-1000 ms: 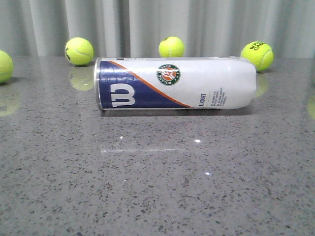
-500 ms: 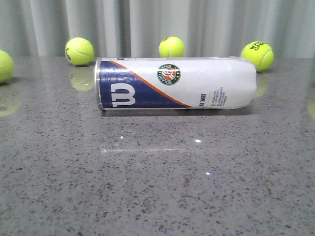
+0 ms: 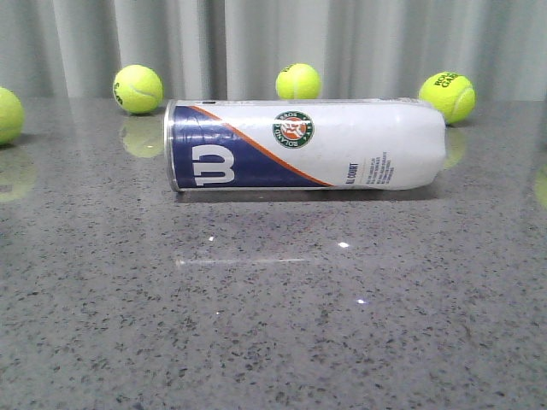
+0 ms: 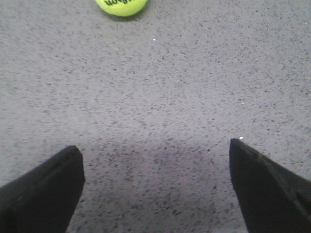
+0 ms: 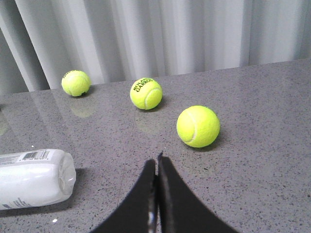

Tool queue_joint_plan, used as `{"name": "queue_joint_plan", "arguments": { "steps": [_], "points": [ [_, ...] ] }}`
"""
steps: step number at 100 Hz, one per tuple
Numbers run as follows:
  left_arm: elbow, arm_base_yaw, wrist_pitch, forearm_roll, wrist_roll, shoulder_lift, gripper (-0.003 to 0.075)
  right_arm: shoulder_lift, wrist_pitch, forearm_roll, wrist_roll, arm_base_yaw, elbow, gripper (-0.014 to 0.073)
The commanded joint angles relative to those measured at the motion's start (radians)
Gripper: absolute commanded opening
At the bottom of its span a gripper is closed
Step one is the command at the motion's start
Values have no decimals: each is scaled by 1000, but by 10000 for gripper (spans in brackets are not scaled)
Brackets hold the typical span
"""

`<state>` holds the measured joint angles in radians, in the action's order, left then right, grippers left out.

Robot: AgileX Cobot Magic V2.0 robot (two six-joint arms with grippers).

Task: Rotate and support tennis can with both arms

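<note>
The tennis can (image 3: 303, 143) lies on its side across the grey table, silver rim and navy "W" section to the left, white closed end to the right. Neither gripper shows in the front view. In the left wrist view my left gripper (image 4: 155, 158) is open wide over bare table, holding nothing; the can does not show there. In the right wrist view my right gripper (image 5: 156, 162) is shut and empty, and the can's white end (image 5: 34, 177) lies apart from it, off to one side.
Yellow-green tennis balls lie along the back by the curtain (image 3: 137, 89) (image 3: 297, 82) (image 3: 447, 96), one at the far left edge (image 3: 7, 114). The right wrist view shows three balls (image 5: 198, 126) (image 5: 146, 94) (image 5: 76, 83). One ball (image 4: 121, 6) lies beyond the left gripper.
</note>
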<state>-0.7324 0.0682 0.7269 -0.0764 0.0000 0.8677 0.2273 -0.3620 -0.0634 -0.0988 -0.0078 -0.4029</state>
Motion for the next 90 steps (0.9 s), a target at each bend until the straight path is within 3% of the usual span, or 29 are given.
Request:
{"name": "queue_joint_plan", "arguments": {
  "steps": [1,23,54,90],
  "points": [
    [-78,-3,-19,-78,0,55,597,8,81,9,10,-8,-26,-64],
    [-202,-3,145,-424,228,230,585,8,81,9,10,-8,-26,-64],
    [-275,0,268,-920,506,414,575,8,81,9,10,-8,-26,-64],
    [-361,95,301,-1003,555,595,575,8,81,9,10,-8,-26,-64]
  ]
}}
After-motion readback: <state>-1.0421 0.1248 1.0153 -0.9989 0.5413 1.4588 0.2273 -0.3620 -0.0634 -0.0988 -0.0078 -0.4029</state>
